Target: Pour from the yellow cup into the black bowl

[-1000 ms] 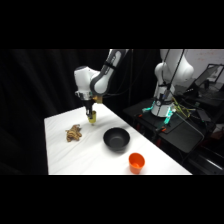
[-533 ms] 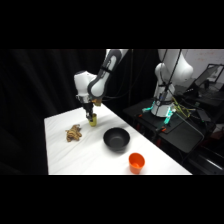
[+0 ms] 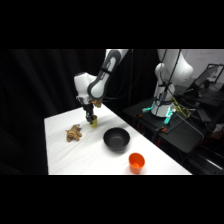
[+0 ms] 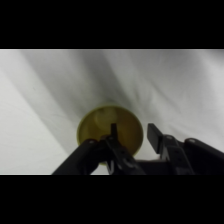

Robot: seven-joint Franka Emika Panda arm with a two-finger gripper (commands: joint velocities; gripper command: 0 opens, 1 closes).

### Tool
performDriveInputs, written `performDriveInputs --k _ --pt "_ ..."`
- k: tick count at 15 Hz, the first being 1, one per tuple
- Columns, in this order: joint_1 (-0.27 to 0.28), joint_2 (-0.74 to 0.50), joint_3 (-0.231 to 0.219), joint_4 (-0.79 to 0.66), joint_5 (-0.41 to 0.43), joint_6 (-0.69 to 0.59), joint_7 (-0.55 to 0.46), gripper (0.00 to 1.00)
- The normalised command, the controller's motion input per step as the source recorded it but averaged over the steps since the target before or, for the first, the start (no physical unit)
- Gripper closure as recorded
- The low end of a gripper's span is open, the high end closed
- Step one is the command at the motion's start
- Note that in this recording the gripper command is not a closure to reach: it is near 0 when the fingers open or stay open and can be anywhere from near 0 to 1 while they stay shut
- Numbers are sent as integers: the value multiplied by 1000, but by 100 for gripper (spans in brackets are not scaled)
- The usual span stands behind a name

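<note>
1. The yellow cup [image 3: 93,121] stood upright on the white table [image 3: 95,155], toward the far side of the tabletop, directly beneath the arm's wrist. In the wrist view the yellow cup [image 4: 110,131] showed as a round open mouth seen from above, with the pale cloth around it.
2. The gripper [image 3: 90,117] came down with the cup already held and set it on the table. In the wrist view the gripper [image 4: 131,131] had one finger reaching inside the cup's mouth and the other outside its rim, so the cup's wall lay between the two; the fingers were half open about that wall and still opening, letting go of it.
3. The cup's base appeared to rest on the table, not lifted; no tilt was visible.
4. The black bowl [image 3: 116,139] sat on the table nearer the camera and to the right of the cup, apart from it, its opening upward.
5. A small brown crumpled object [image 3: 74,133] lay on the table to the left of the cup, near it but not touching.
6. An orange cup [image 3: 136,162] stood close to the table's near edge, just in front of the bowl and apart from it.
7. The arm's white base [image 3: 170,75] stood on a dark bench behind the table at the right.
</note>
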Motion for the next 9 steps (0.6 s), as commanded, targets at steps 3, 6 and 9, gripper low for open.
performDriveInputs --k 3,6,9 --pt "-16 -192 24 2 82 -104 -118 0" --pt "2 -443 -17 -105 60 -224 -80 0" --pt "6 -659 -45 -164 65 -409 -52 0"
